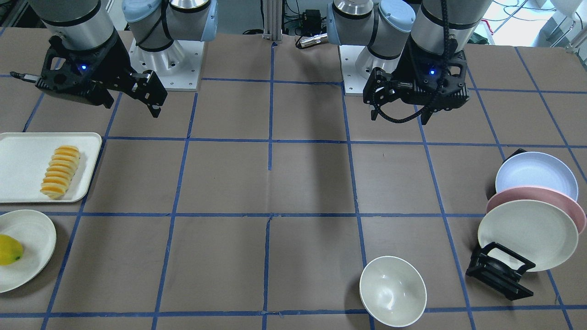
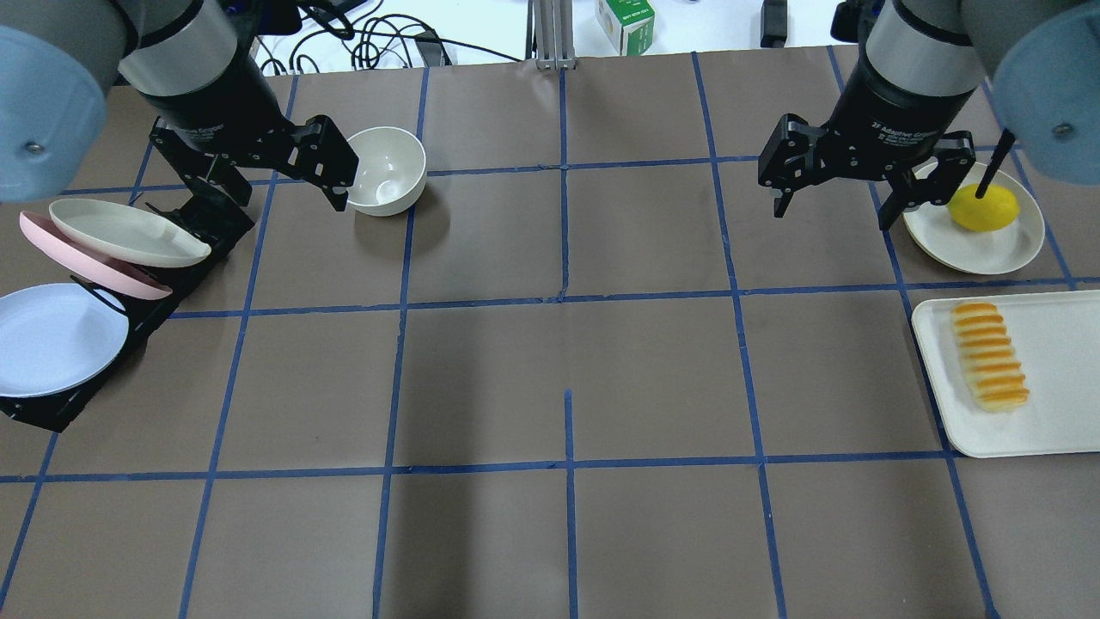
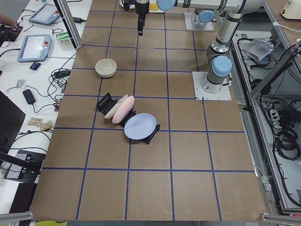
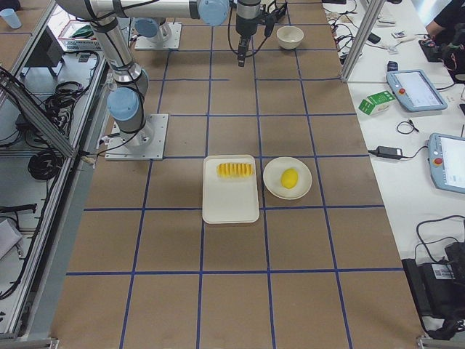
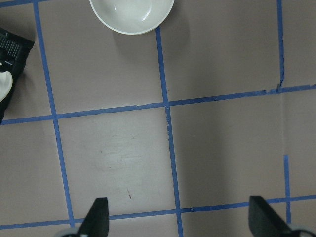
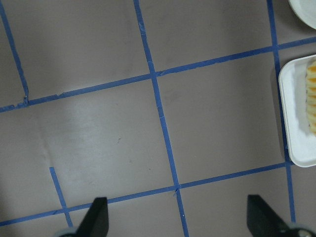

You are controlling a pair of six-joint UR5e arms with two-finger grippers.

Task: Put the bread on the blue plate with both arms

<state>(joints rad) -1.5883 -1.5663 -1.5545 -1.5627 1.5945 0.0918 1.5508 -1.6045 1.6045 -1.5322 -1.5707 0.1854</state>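
Note:
The bread [image 2: 989, 356], a ridged yellow-orange loaf, lies on a white tray [image 2: 1061, 404] at the right; it also shows in the front view [image 1: 60, 171] and at the right wrist view's edge [image 6: 312, 98]. The blue plate [image 2: 51, 340] leans in a black rack [image 2: 51, 411] at the far left, also seen in the front view [image 1: 535, 176]. My left gripper [image 2: 271, 185] is open and empty, high above bare table to the right of the rack, beside the bowl. My right gripper [image 2: 838, 202] is open and empty, left of the lemon plate and beyond the tray.
A pink plate [image 2: 86, 262] and a cream plate [image 2: 129, 232] lean in the same rack behind the blue one. A cream bowl [image 2: 387, 168] stands near my left gripper. A lemon [image 2: 982, 206] lies on a cream plate [image 2: 971, 249] beyond the tray.

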